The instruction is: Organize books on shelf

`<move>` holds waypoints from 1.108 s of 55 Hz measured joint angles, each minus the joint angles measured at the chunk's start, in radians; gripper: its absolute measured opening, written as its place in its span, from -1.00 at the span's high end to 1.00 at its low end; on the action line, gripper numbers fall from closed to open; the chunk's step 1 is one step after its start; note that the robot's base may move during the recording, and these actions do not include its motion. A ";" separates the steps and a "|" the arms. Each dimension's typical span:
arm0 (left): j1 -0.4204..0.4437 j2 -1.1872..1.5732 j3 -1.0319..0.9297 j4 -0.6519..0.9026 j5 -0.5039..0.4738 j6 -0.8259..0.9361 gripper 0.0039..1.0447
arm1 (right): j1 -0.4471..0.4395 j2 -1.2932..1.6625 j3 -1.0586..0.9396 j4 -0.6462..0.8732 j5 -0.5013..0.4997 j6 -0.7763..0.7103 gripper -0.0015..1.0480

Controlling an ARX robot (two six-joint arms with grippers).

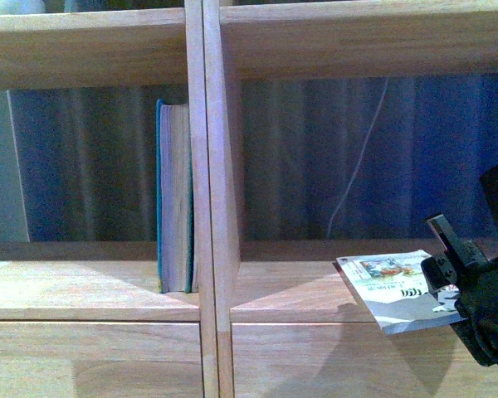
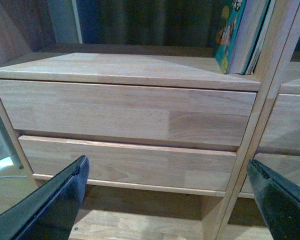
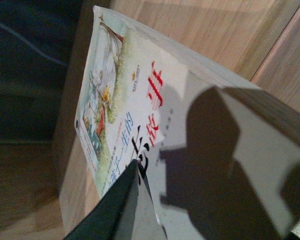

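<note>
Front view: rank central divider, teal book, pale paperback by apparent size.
Largest: central divider.
Then teal book and pale paperback, covering similar area; the paperback, in the right gripper, seems nearer the camera, so I leave them unranked.

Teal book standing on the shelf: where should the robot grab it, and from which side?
The teal book stands upright against the divider, pages facing out. Probably come straight from the front and pinch across its thickness mid-height; only its left cover is free.
</note>
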 joint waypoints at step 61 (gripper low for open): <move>0.000 0.000 0.000 0.000 0.000 0.000 -0.86 | -0.271 -0.423 -0.135 0.117 -0.452 -0.185 0.86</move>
